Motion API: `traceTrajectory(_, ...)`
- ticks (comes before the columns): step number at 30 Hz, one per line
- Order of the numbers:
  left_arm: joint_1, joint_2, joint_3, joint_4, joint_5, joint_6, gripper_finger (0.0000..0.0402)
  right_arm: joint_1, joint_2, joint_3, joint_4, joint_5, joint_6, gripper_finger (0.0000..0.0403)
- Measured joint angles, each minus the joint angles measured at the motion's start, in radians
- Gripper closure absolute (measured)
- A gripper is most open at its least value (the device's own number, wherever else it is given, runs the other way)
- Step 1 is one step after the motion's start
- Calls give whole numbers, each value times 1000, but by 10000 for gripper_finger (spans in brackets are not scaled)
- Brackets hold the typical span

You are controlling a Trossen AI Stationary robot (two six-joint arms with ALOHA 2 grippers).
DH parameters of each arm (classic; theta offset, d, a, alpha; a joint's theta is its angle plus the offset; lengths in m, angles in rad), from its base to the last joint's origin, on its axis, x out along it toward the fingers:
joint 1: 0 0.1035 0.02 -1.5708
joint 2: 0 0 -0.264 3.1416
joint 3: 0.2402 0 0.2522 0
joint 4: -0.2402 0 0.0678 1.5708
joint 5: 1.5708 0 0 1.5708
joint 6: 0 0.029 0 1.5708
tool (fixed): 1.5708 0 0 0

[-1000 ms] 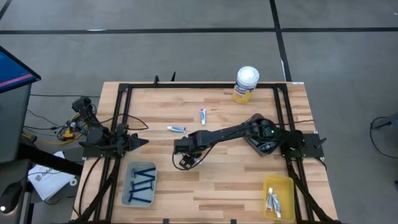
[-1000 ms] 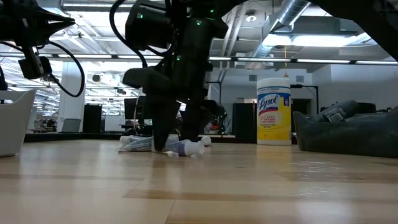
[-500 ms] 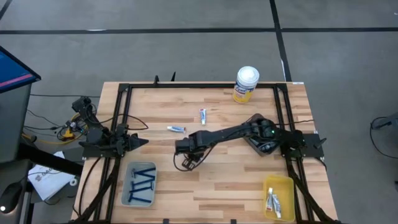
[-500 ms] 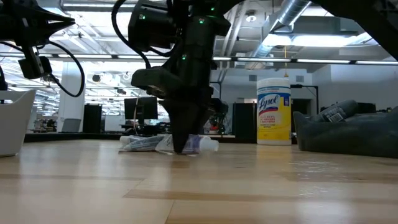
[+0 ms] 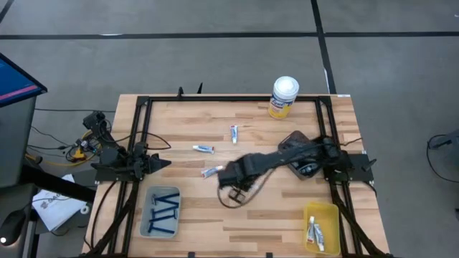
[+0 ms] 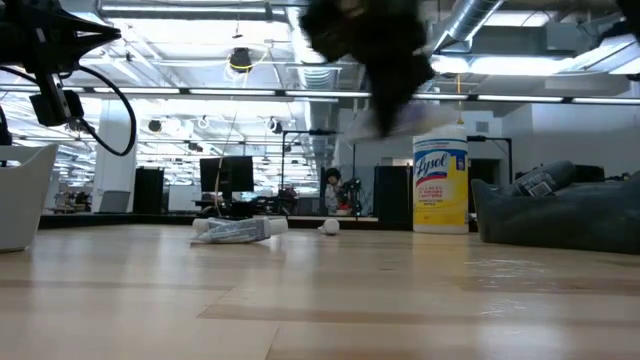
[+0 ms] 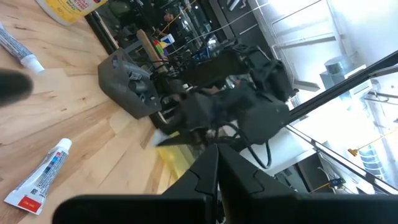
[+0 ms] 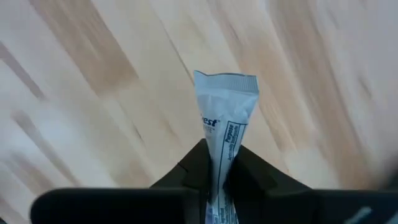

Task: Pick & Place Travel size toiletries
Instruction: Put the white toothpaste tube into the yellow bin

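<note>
The right gripper (image 8: 217,171) pinched a white toothpaste tube (image 8: 225,118) above mid-worktop (image 5: 272,208); another tube (image 5: 211,172) lay just beside.

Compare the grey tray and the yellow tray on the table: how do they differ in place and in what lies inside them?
The grey tray sits near the table's front-left corner; the yellow tray sits near the front-right corner. The grey tray holds thin dark-blue razors; the yellow tray holds small white tubes. The grey tray is pale grey, the yellow tray bright yellow. Both are shallow, rectangular and lie flat on the wood.
</note>
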Motion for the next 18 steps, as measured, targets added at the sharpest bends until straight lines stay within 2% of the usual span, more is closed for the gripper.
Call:
traceTrajectory(6, 0, 0, 0, 5, 0, 0, 401, 156, -130, -146, -139, 28, 310, 373)
traceTrajectory(14, 0, 0, 0, 7, 0, 0, 401, 440, -319, -371, -161, -131, 870, 367)
traceTrajectory(18, 0, 0, 0, 8, 0, 0, 401, 582, -370, -443, -160, -236, 1076, 364)
